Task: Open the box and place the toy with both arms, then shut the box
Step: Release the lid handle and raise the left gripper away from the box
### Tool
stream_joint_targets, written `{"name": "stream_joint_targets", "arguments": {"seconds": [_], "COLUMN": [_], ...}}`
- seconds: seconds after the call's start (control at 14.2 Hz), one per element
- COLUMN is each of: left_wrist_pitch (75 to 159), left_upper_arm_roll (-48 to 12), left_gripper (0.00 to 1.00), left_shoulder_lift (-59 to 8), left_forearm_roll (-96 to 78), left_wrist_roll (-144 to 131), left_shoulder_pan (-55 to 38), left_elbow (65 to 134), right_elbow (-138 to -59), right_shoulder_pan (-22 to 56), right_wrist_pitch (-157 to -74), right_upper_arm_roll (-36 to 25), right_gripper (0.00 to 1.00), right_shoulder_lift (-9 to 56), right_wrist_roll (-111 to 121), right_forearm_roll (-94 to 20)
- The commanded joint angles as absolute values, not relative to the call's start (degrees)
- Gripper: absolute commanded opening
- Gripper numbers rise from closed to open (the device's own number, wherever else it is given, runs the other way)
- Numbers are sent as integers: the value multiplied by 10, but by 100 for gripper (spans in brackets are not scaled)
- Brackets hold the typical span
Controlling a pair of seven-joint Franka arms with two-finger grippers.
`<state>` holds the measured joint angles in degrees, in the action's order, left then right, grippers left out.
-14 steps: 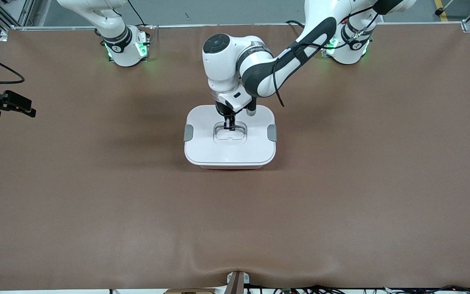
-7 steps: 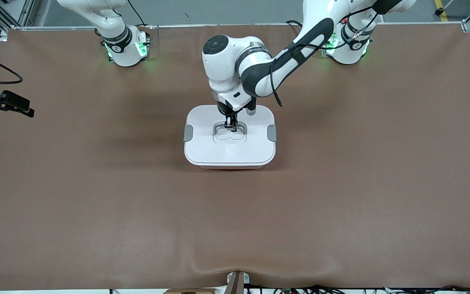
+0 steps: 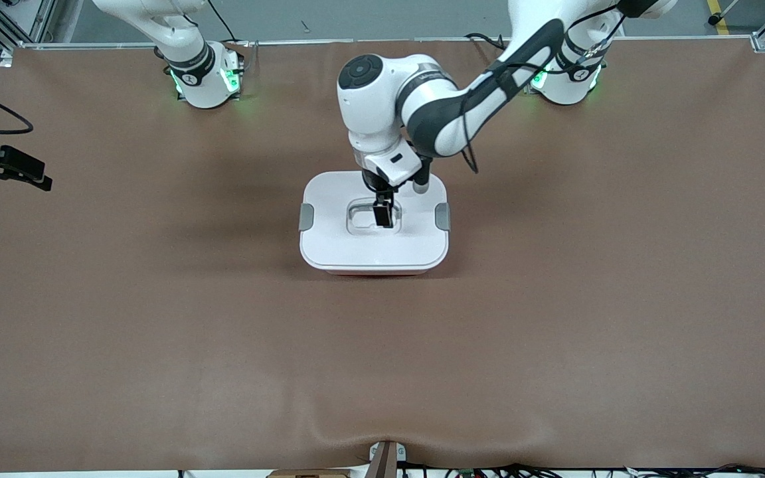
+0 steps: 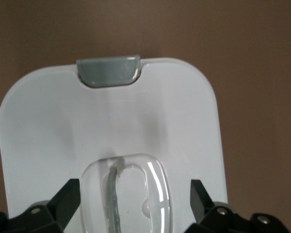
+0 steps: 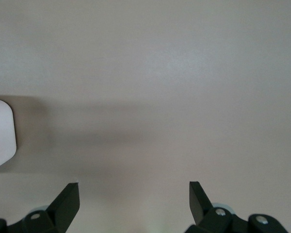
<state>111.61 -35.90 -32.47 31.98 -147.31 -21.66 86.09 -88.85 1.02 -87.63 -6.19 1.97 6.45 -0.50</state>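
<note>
With the box [image 3: 374,229] lidded at the bench's [image 3: 555,332] centre, the left pincer [image 3: 383,216] spread wide over its clear handle [image 4: 126,194] holding nothing, and the right pincer [image 5: 134,201] wide at nine o'clock, unlatched grey clips [image 3: 307,216] could leave it loose.

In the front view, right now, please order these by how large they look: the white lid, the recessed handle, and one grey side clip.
1. The lid looks largest.
2. The recessed handle in its middle is next, partly hidden by the open left gripper above it.
3. The grey clip looks smallest.
</note>
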Motion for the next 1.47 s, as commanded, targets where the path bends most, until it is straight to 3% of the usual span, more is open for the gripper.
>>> {"name": "stream_joint_targets", "arguments": {"seconds": [0.0, 0.7, 0.98, 1.4], "left_wrist_pitch": [1083, 964, 916, 859], "left_upper_arm_roll": [-364, -363, -360, -359], "left_gripper": [100, 100, 100, 100], "left_shoulder_lift": [-268, -155, -151, -149], "left_forearm_roll": [239, 98, 98, 108], "left_wrist_roll": [-1357, -885, -809, -397], "left_shoulder_pan": [-161, 36, 67, 159], "left_elbow": [862, 860, 831, 805], "right_elbow": [-876, -875, -875, -875], "right_shoulder_pan": [11, 10, 11, 10], "right_wrist_pitch": [-871, -868, -870, -868], "right_upper_arm_roll": [-62, -61, -60, -61], "right_gripper": [100, 100, 100, 100], "right_shoulder_lift": [23, 23, 23, 22], "right_wrist_roll": [72, 71, 70, 62], "right_forearm_roll": [-4, -2, -5, -6]}}
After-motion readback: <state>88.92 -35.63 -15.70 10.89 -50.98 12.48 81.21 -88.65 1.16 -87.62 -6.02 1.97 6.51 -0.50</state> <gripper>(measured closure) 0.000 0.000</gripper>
